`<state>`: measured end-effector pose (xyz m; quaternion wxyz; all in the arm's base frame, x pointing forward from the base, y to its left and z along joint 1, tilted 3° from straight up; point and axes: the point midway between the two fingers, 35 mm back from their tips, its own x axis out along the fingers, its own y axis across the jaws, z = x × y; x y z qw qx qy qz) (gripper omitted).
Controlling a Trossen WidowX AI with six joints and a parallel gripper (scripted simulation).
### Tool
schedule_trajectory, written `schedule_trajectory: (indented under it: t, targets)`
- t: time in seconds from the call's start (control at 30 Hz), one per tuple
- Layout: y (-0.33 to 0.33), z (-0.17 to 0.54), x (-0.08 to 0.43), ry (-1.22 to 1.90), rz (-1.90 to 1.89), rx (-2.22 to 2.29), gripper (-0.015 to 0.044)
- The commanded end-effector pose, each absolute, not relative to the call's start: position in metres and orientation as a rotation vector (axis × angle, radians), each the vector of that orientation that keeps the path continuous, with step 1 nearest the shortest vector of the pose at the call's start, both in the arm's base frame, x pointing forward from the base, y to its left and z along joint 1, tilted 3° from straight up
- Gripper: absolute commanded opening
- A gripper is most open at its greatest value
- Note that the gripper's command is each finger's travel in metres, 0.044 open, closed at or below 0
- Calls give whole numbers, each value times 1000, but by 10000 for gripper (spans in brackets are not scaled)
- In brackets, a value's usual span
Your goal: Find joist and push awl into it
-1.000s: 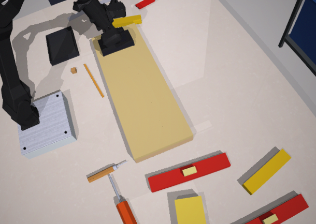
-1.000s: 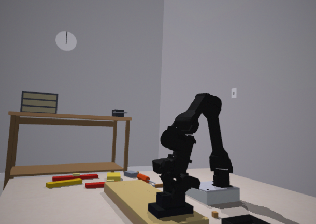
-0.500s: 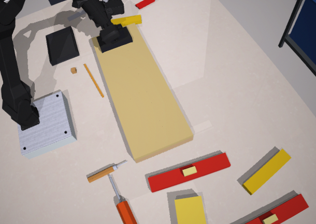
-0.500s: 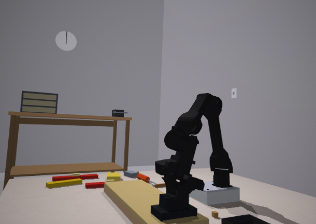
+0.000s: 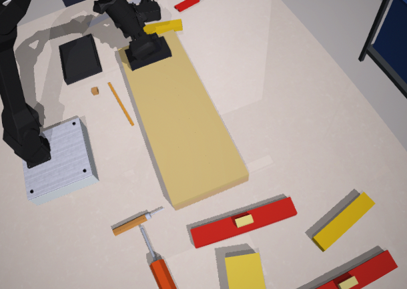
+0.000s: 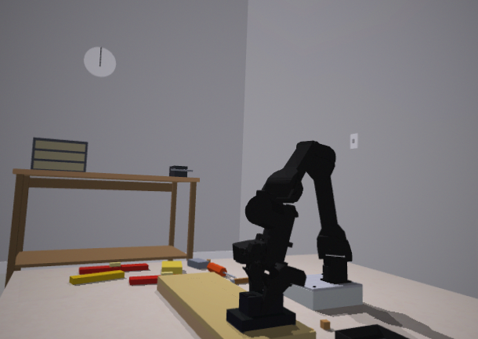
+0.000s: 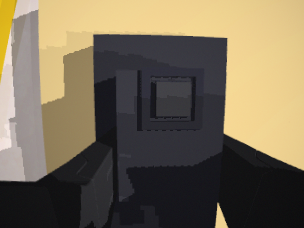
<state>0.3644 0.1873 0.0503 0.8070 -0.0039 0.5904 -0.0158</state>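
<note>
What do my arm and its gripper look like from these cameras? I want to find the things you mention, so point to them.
The arm [image 5: 9, 73] [image 6: 327, 200] is matt black all over, with chunky, angular segments and rounded joint housings. The gripper [image 7: 161, 134] is black too, with two broad, blocky fingers whose edges are bevelled in the wrist view. I can't make out any lettering, coloured markings or loose cables on either.

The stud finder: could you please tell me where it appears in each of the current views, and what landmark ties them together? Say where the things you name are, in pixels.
Top: the stud finder [image 5: 151, 61] [image 6: 260, 322] [image 7: 160, 55] is above centre, toward the left.
Exterior: bottom edge, just right of centre.
Wrist: centre, between the gripper's fingers.
Shared landmark: the tan floor panel [image 5: 187, 123] [image 6: 200, 293] [image 7: 265, 90] beneath it.
</note>
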Motion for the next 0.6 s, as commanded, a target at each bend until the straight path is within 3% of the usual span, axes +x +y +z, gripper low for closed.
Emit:
schedule_trajectory:
  t: [0.0, 0.57]
  targets:
    - [176, 50, 365, 1263, -43, -11, 0]
    - [142, 51, 364, 1263, -45, -14, 0]
